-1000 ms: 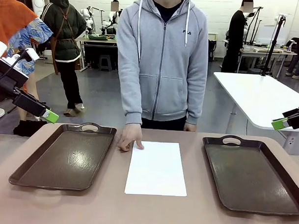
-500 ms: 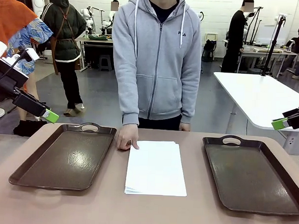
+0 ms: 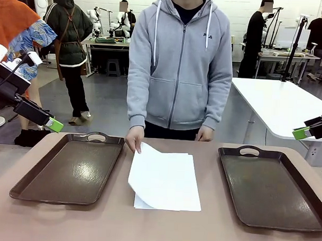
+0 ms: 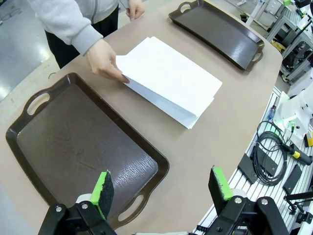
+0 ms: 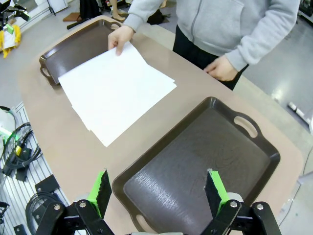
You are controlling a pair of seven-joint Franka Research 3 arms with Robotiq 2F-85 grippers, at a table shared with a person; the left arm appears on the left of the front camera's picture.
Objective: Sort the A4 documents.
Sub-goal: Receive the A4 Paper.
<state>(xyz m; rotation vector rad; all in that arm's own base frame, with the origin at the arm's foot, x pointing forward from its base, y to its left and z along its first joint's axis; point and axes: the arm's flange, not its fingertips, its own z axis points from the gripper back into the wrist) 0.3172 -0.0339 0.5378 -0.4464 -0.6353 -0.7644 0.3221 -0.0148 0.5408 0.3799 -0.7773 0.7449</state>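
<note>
**Top sheet's corner lifted since the earlier frame**

Since half a second ago the person's hand [image 3: 134,138] has raised the far-left corner of the top sheet. That sheet now curls upward and lies skewed across the stack, which earlier lay flat and nearly square.

A4 documents [image 3: 167,179]: thin, plain white, blank rectangular sheets, edges slightly fanned. They lie on the matte tan desk [image 3: 162,229], between the two trays and touching neither.

Left tray [image 3: 69,170] and right tray [image 3: 269,190]: dark brown, glossy, fine pebbled grain, rounded corners, raised rims, cut-out handles.

Left tool [image 4: 161,186]: held off the desk by the left tray, green pads spread wide, nothing between them.

Right tool [image 5: 159,188]: held off the desk by the right tray, also spread wide and holding nothing.
</note>
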